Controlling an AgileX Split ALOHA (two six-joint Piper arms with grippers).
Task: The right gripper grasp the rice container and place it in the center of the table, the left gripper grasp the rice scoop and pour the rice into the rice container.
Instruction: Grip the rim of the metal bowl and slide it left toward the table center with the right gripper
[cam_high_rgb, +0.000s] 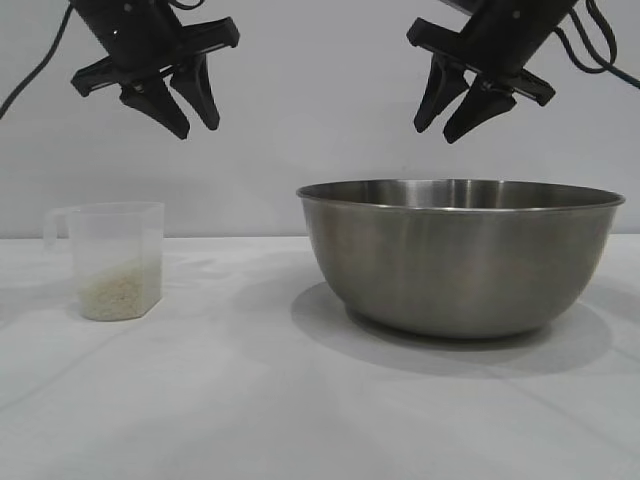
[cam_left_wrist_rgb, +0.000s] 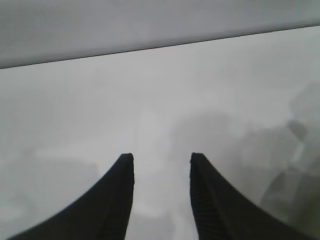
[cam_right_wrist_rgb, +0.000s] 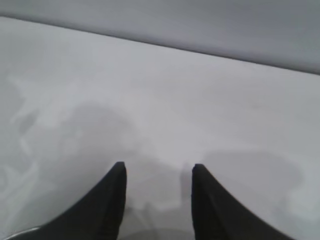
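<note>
Even, diffuse overhead light, moderately bright. Soft shadow on the worktop (cam_high_rgb: 300, 400) under and right of the rice container (cam_high_rgb: 460, 260); fainter one by the rice scoop (cam_high_rgb: 118, 262). Mild banded reflections on the steel, no harsh glare. Exterior view sharp. Both wrist views hazy, low contrast; tool fingers (cam_left_wrist_rgb: 117, 200) blurred at edges, mottled shadows beyond.

Brushed steel rice container (cam_high_rgb: 460, 262), translucent plastic rice scoop (cam_high_rgb: 118, 258) (slightly cloudy), matt cloth-like table (cam_high_rgb: 250, 400).
</note>
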